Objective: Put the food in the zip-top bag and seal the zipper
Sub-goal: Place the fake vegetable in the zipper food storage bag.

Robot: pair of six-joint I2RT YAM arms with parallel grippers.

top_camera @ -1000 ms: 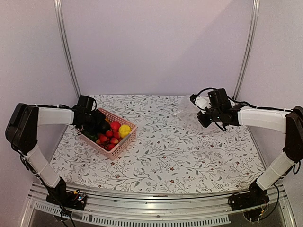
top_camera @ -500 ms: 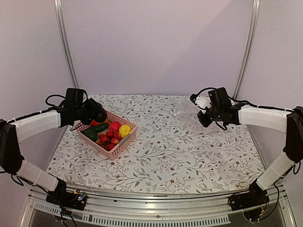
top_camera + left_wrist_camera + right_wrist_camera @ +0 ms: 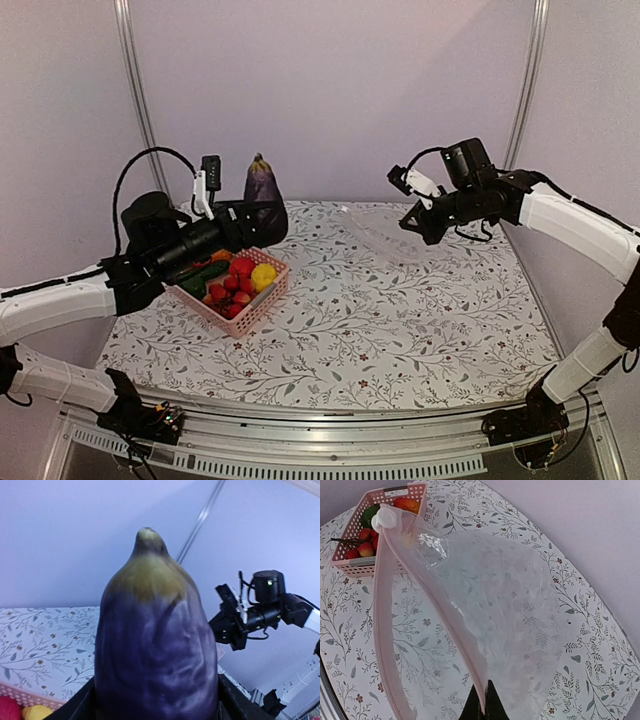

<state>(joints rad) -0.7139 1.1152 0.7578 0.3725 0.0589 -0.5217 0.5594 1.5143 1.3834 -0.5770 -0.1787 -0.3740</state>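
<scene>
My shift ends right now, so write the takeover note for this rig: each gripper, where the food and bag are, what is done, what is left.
Left gripper: shut on the eggplant, held upright above the pink basket.
Right gripper: shut on the zip-top bag at its mouth edge, holding it up over the table, far right.
Zipper: unsealed, mouth gaping.
Done: eggplant picked up, bag held open; nothing inside it.
Left: drop the eggplant in, move the remaining food over from the basket, then press the zipper shut.
</scene>
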